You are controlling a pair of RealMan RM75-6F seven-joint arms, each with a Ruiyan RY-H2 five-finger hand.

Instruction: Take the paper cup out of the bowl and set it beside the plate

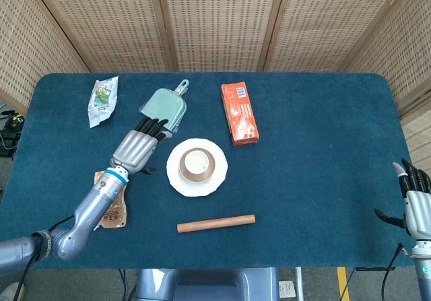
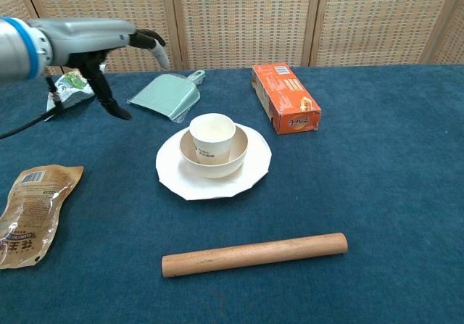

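Note:
A white paper cup (image 1: pixel 196 163) (image 2: pixel 212 137) stands upright inside a cream bowl (image 2: pixel 215 163), which sits on a white plate (image 1: pixel 217 180) (image 2: pixel 252 175) at the table's middle. My left hand (image 1: pixel 139 147) (image 2: pixel 109 43) hovers above the table just left of the plate, fingers spread and empty, thumb hanging down. My right hand (image 1: pixel 418 205) stays at the table's right front corner, fingers apart, holding nothing.
A wooden rolling pin (image 1: pixel 216 223) (image 2: pixel 254 254) lies in front of the plate. An orange box (image 1: pixel 240 112), a green dustpan (image 1: pixel 165 107), a snack bag (image 1: pixel 103 99) and a brown pouch (image 2: pixel 30 209) lie around the blue table (image 1: pixel 316 153).

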